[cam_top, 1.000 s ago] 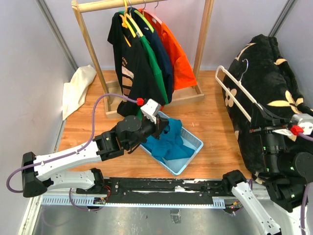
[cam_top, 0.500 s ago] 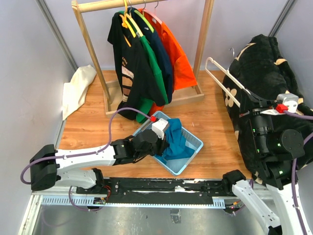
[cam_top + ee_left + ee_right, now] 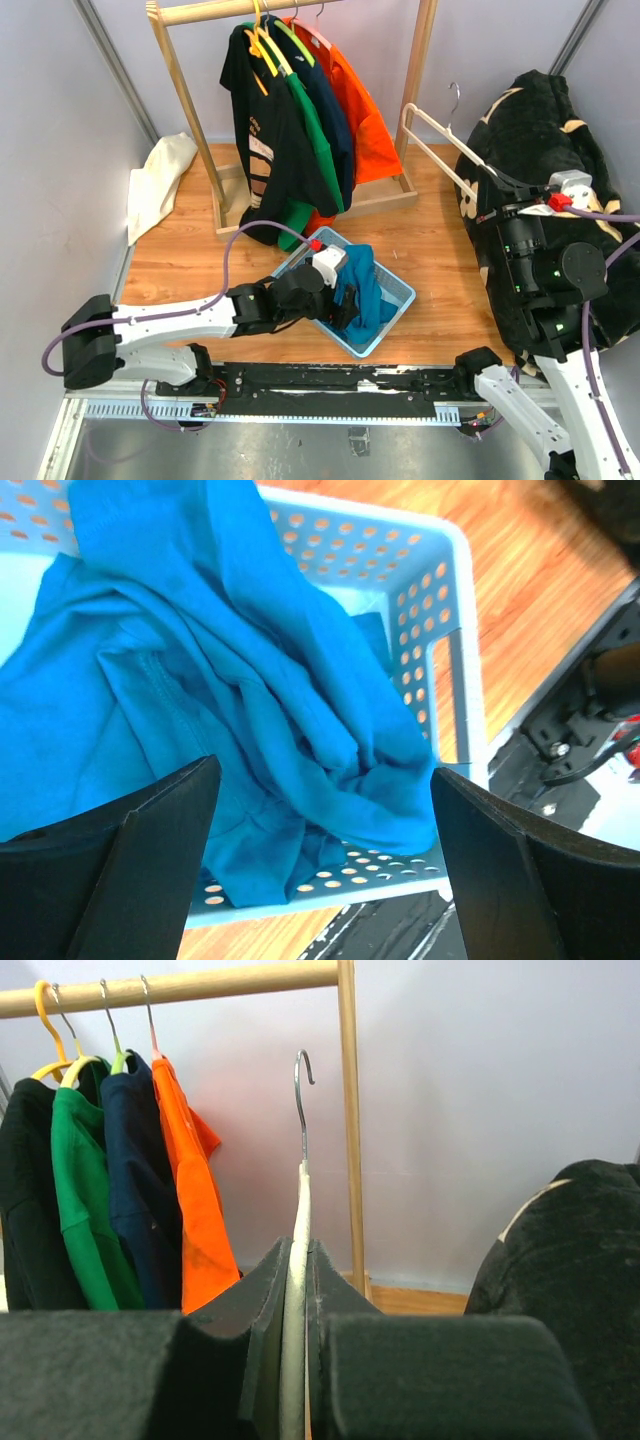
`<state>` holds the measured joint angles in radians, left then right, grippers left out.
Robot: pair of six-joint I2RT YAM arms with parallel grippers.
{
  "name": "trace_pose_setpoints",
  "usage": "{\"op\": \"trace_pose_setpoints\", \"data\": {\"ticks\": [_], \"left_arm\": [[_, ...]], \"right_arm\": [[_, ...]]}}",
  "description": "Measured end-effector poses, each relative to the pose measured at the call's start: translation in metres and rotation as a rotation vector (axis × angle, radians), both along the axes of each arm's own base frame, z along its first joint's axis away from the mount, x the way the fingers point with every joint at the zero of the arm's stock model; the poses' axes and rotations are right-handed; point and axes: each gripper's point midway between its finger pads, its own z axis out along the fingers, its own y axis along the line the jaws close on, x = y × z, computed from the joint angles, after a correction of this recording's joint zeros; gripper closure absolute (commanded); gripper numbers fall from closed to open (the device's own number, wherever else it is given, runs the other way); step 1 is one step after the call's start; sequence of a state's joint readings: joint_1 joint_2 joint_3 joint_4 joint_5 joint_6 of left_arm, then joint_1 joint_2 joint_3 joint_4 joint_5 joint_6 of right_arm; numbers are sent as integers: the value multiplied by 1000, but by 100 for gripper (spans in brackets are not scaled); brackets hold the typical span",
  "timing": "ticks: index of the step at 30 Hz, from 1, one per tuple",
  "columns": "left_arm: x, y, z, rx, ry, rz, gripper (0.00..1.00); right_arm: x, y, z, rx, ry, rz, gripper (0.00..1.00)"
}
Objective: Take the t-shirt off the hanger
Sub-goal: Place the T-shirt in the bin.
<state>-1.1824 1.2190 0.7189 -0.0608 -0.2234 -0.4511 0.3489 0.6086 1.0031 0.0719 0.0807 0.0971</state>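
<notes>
The blue t-shirt [image 3: 365, 285] lies crumpled in the light blue basket [image 3: 398, 283], free of any hanger. My left gripper [image 3: 343, 302] hovers just over it, open, with nothing between the fingers. In the left wrist view the t-shirt [image 3: 250, 670] fills the basket [image 3: 445, 590] below my left gripper [image 3: 322, 780]. My right gripper [image 3: 497, 203] is shut on a bare white hanger [image 3: 438, 148], held up at the right beside the rack post. The right wrist view shows the hanger [image 3: 299, 1230] pinched in my right gripper [image 3: 300, 1255], its metal hook pointing up.
A wooden rack [image 3: 180, 75] at the back carries black, green, navy and orange shirts [image 3: 300, 110] on hangers. A white cloth [image 3: 160, 180] lies at the left wall. Black floral fabric [image 3: 560, 150] is heaped at the right, behind my right arm.
My left gripper has opened and let go of the blue t-shirt, which now rests in the basket. My right arm has swung the bare hanger up and left toward the rack.
</notes>
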Motion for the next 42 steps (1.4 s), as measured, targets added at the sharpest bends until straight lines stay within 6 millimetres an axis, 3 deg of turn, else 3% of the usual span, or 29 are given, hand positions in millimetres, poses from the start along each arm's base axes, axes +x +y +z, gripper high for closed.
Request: {"op": "trace_pose_setpoints", "data": {"ticks": [2, 9, 14, 19, 29, 37, 42], "left_arm": [[0, 1, 16, -39, -16, 4, 1], [5, 21, 73, -168, -100, 68, 0], [17, 41, 101, -230, -175, 164, 0], [22, 65, 112, -274, -229, 237, 0], [29, 99, 133, -333, -323, 338, 0], [36, 110, 135, -322, -347, 406, 0], [39, 118, 139, -327, -360, 443, 0]], "right_arm": [[3, 2, 3, 2, -12, 6, 99], [28, 13, 8, 1, -23, 14, 99], [53, 25, 14, -11, -39, 26, 99], [83, 39, 24, -30, -55, 40, 99], [138, 74, 63, -43, -153, 109, 99], [169, 99, 68, -34, -179, 189, 99], [184, 102, 70, 7, -193, 246, 99]]}}
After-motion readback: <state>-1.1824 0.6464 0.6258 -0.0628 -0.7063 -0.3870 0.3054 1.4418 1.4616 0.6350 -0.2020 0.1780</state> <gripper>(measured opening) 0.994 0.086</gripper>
